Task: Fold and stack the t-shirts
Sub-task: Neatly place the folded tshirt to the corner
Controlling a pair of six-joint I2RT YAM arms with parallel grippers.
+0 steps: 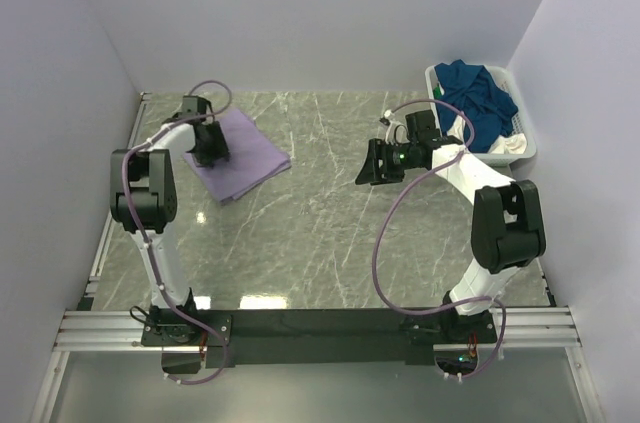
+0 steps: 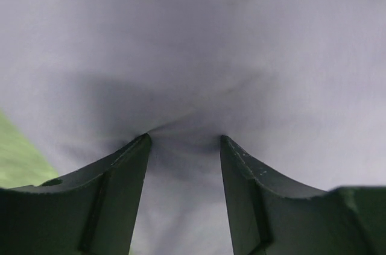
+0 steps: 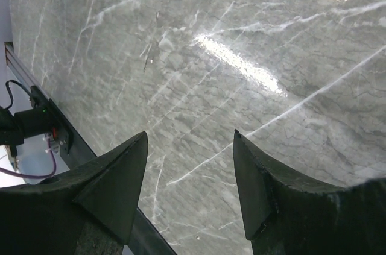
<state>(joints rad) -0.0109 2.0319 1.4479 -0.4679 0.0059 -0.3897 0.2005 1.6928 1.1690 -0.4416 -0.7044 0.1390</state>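
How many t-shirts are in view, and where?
3. The lilac t-shirt lies folded on the table, far left, under the left tool. The teal t-shirt and what looks like a white t-shirt sit in the basket, far right. More may be buried there.

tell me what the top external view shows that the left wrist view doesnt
Only top external: the white basket holding a dark teal-blue t-shirt, the right claw open above the marble table, and the lilac t-shirt in its whole folded outline. Only left wrist: the left claw close up, its fingers apart, cloth puckered at their tips. Both: that claw on the lilac t-shirt.
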